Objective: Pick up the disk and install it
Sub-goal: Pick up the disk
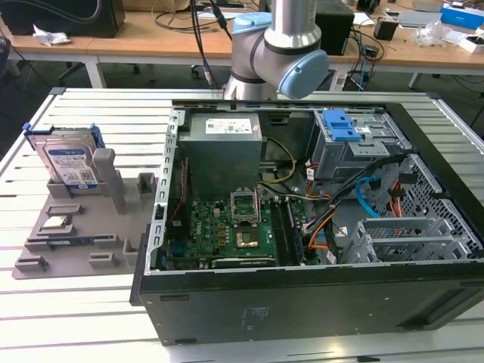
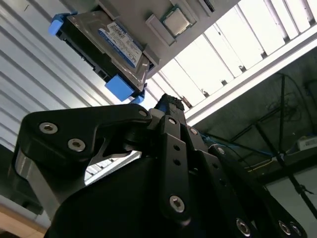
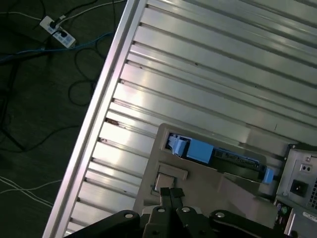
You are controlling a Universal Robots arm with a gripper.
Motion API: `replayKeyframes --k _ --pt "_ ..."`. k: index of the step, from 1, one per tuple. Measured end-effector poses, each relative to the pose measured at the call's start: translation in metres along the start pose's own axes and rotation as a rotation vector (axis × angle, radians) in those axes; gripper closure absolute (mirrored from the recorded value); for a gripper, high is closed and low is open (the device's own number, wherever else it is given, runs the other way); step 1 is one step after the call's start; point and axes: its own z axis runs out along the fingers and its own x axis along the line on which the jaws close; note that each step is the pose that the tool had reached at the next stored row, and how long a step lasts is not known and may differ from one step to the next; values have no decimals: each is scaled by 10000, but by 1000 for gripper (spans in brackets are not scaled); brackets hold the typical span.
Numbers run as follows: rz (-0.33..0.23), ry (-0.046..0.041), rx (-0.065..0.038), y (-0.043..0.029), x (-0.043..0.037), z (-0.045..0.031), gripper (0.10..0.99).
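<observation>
The disk (image 1: 69,162), silver with a white-and-blue label and a bright blue bracket, stands on edge in a slot of the grey fixture (image 1: 76,249) at the exterior view's left. Both wrist views look down on the disk (image 2: 111,42) (image 3: 218,157) from well above, still seated in the fixture. My gripper (image 2: 171,105) (image 3: 172,192) hangs in the air apart from the disk, its black fingers drawn together with nothing between them.
The open computer case (image 1: 302,295) lies on the slatted table (image 1: 91,318), with the motherboard (image 1: 227,227), cables and a drive cage with a blue latch (image 1: 340,125) inside. A small square chip (image 1: 57,223) sits on the fixture. The arm's base (image 1: 276,53) rises behind the case.
</observation>
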Motion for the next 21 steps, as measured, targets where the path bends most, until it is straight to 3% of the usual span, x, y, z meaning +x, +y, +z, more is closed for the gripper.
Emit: replayKeyframes --k 5,9,21 --pt "-723 32 -17 0 0 0 980" --pt "-1723 76 -40 0 0 0 980" --pt "-3364 150 -78 0 0 0 980"
